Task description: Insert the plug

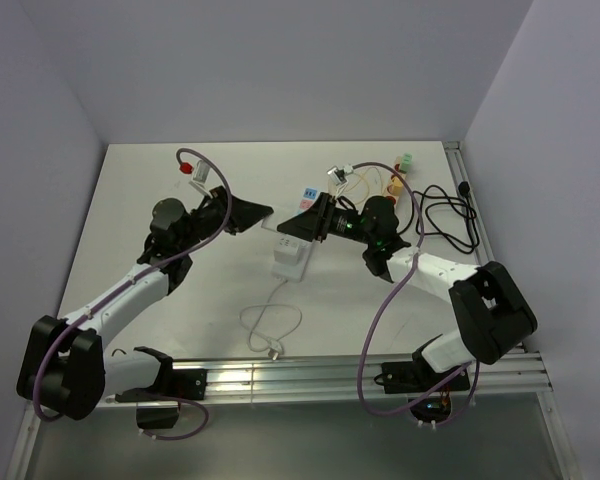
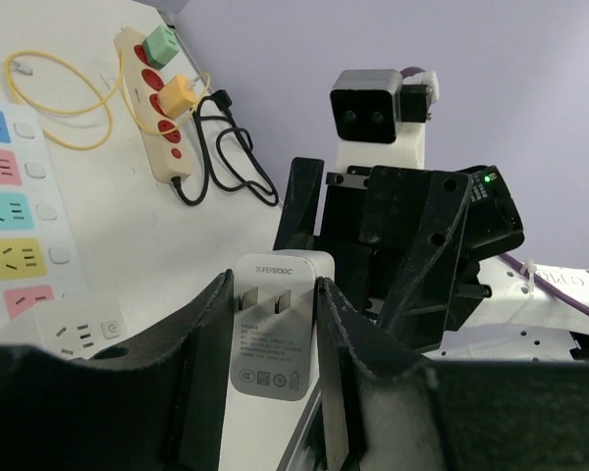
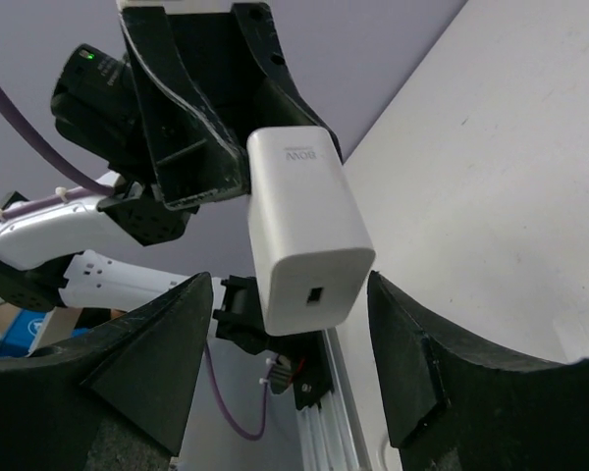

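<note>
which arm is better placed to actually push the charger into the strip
Right, probably. The right gripper is open around the port end of the charger, prongs pointing away. The left gripper holds it with the prongs toward its own wrist.

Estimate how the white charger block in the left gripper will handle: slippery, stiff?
Probably slippery: the charger block looks smooth and glossy. Pinched by the left gripper near its pronged end, the hard casing may pivot if nudged.

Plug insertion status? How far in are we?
Done: the white charger is lifted, clamped in the left tool, prongs bare. In hand: the right tool, open, straddles its body, likely a handover or regrasp. Left: insertion itself; the prongs sit in no socket, and the coloured power strip on the table is apart from it.
</note>
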### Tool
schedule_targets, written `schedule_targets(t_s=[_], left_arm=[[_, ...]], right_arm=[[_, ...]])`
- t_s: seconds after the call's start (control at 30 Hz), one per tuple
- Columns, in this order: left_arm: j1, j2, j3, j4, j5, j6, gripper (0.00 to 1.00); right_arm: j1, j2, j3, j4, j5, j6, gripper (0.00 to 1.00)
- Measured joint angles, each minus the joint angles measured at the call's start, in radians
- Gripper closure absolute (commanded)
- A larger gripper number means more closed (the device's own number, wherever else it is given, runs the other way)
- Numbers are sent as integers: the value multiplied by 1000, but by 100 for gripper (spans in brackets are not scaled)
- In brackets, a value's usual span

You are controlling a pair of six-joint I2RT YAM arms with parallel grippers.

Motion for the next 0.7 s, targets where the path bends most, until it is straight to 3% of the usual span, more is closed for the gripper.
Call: schedule_targets(t_s=[0.17, 0.27, 0.53, 0.57, 0.6, 0.7], left_arm=[[1, 0, -11, 19, 0, -16, 100], [1, -2, -12, 37, 1, -24, 100], [8, -6, -26, 76, -1, -27, 100], [10, -6, -28, 79, -2, -28, 100], [10, -6, -32, 81, -3, -30, 100], [13, -6, -37, 85, -4, -31, 94]], right_arm=[[0, 0, 15, 3, 2, 5, 41], [0, 1, 20, -7, 5, 4, 53], [1, 28, 39, 8, 0, 29, 55], [1, 32, 39, 12, 0, 33, 80], [1, 36, 39, 16, 0, 37, 87], [2, 47, 45, 18, -7, 43, 88]])
